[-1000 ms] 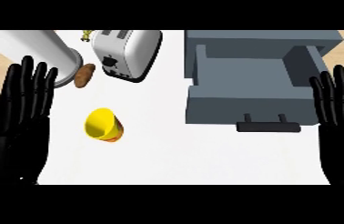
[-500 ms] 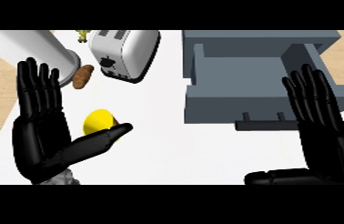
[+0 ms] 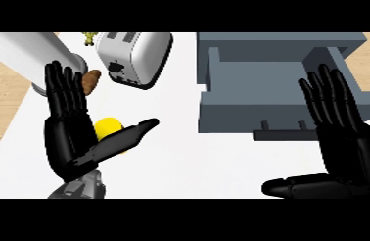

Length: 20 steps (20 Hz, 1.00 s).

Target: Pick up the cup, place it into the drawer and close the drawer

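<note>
A yellow cup (image 3: 108, 128) lies on the white counter at the left, mostly hidden behind my left hand (image 3: 69, 134). That hand is open, fingers straight and pointing up, thumb stretched out to the right under the cup; it does not hold the cup. The grey drawer (image 3: 239, 115) stands pulled open at the upper right, its inside bare, its dark handle (image 3: 285, 134) at the front edge. My right hand (image 3: 339, 137) is open too, fingers up, over the drawer's right front corner, thumb pointing left along the lower edge.
A white toaster (image 3: 137, 59) lies tilted at the top middle. A white cylinder (image 3: 39, 59) stands at the top left, with a brown oval thing (image 3: 91, 82) beside it. A small yellow-green object (image 3: 89, 37) sits at the back.
Both hands have come up and inward from the view's sides over the second. The left hand now covers part of the cup; the right one overlaps the drawer's front corner.
</note>
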Each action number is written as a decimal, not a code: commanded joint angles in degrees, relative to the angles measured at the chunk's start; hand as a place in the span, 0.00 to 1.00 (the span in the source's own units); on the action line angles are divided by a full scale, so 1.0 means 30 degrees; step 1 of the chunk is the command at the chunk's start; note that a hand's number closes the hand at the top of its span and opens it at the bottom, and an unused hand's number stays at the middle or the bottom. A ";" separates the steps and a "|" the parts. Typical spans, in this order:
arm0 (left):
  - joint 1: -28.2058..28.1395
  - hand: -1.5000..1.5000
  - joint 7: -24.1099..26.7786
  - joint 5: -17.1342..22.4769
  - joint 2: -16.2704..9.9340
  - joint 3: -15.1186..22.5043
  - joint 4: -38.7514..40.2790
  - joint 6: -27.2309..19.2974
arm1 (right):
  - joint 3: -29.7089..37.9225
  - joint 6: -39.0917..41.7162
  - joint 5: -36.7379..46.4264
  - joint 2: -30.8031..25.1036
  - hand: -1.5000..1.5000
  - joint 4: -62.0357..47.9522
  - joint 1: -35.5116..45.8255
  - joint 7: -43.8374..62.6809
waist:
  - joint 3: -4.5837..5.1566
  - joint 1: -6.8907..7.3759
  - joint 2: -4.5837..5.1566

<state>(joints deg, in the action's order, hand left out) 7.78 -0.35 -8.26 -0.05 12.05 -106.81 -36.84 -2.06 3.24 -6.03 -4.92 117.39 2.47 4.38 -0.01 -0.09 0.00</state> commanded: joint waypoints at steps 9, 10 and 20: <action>-0.0158 0.00 0.1040 0.0916 0.0015 -0.0978 0.1628 -0.0253 | 0.0273 0.0003 0.0063 0.0488 0.00 -0.0311 0.0779 0.0180 | 0.0003 0.0025 -0.0006; 0.1320 0.00 -0.1975 -0.0682 0.0015 -0.0381 0.0862 -0.1197 | 0.1011 0.1237 -0.0936 -0.0509 0.00 0.1437 -0.1445 -0.0119 | -0.0008 -0.0072 -0.0029; -0.2578 0.00 0.0302 0.0388 0.0014 0.0733 0.0906 -0.2125 | 0.0611 -0.0033 -0.0037 0.0246 0.00 0.1245 0.0434 0.1428 | 0.0002 0.0027 -0.0019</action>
<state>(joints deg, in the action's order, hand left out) 3.21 0.85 -5.55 -0.08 11.74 -103.36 -40.67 -0.34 3.16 -6.08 -4.16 119.10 4.83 7.56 0.01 0.01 -0.04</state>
